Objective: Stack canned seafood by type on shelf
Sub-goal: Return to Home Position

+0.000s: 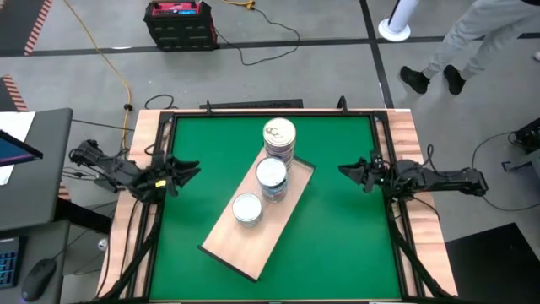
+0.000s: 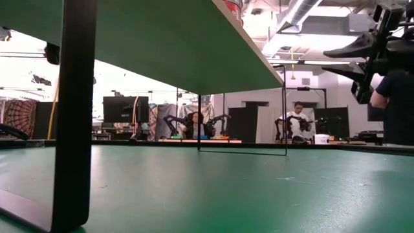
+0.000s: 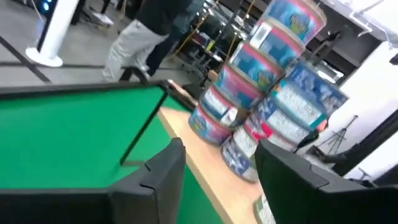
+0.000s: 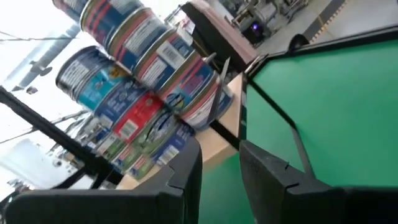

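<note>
The shelf point(image 1: 245, 249) is a tan wooden board that lies slantwise over the middle of the green table; in the low view it stands raised on black legs point(image 2: 74, 110). Three stacks of tins rest on it: a gold-lidded stack point(image 1: 279, 135) at its far end, a silver-lidded stack point(image 1: 272, 176) in the middle, and a lower one point(image 1: 247, 207) nearer. The left wrist view shows the pink-and-blue stack point(image 3: 261, 68) beside a blue stack point(image 3: 295, 109). My left gripper point(image 1: 192, 169) point(image 3: 221, 155) hovers open left of the shelf. My right gripper point(image 1: 344, 169) point(image 4: 221, 152) hovers open to its right, facing the stacks point(image 4: 149, 56).
A wooden frame with black rails point(image 1: 384, 143) borders the table. Bare green surface point(image 1: 337, 245) lies on both sides of the shelf. A person point(image 1: 472, 38) stands beyond the far edge at the right, well away from a black box point(image 1: 179, 21) at the left. People sit in the room behind point(image 2: 297, 120).
</note>
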Robot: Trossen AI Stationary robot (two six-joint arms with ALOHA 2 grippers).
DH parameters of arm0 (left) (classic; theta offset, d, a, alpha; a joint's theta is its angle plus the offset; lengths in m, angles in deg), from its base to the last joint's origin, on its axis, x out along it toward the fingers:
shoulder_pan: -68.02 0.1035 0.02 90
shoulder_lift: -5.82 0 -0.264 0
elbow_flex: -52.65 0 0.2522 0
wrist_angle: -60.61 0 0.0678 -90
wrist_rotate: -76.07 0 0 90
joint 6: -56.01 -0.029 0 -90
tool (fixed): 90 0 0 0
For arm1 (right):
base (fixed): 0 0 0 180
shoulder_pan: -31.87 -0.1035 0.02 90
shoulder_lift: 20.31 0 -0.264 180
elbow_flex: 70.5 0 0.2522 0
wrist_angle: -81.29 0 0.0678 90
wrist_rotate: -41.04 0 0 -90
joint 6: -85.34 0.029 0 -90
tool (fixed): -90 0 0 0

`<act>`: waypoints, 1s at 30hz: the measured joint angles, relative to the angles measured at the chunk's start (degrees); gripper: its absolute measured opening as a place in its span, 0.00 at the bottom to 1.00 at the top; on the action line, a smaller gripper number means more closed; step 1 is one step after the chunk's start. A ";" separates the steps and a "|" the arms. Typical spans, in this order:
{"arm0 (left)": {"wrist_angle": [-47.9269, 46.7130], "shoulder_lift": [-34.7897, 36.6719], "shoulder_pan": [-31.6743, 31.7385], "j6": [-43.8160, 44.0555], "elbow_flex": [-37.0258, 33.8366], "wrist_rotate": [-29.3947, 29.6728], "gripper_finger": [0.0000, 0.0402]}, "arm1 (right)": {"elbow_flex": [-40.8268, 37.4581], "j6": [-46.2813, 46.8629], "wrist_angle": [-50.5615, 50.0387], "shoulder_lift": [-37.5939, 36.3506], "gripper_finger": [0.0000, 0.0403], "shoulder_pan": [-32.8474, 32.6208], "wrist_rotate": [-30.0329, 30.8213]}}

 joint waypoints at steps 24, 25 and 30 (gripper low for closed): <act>7.00 -0.04 0.00 -8.12 -11.70 -24.88 0.08 | -0.13 0.04 -0.23 0.23 0.33 -0.01 1.52; 5.34 -0.04 0.01 -8.72 -11.70 -24.80 0.07 | -0.13 0.04 -0.25 0.22 0.33 -0.01 1.53; -4.50 -0.04 0.00 -8.36 -11.70 -24.84 0.07 | -0.13 0.04 -0.31 0.22 0.33 -0.01 1.57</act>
